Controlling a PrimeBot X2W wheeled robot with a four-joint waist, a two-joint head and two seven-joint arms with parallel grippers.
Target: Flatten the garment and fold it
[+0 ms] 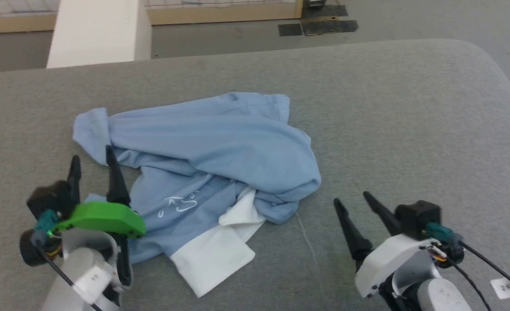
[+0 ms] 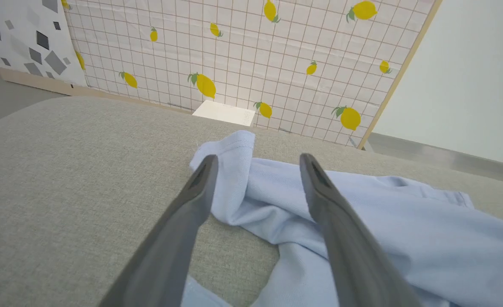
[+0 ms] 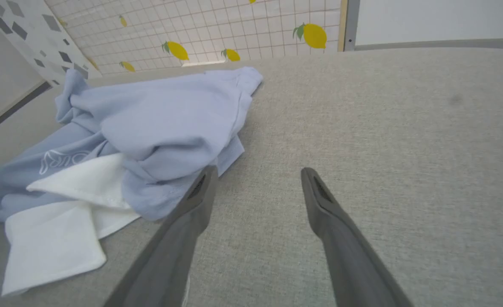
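Flattening stage - light blue T-shirt [image 1: 220, 138] lies crumpled on the grey padded surface [image 1: 410, 129], left gripper [image 1: 92, 166] and right gripper [image 1: 352, 201] jaws both released, empty - next move likely needs gripping two edges to spread it.

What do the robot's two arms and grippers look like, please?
The left gripper and the right gripper each have two long, dark, tapering fingers on pale white-grey shells. The left carries a bright green cover, a teal connector and a black cable. The right has a black block with a teal connector, black cables and a white tag.
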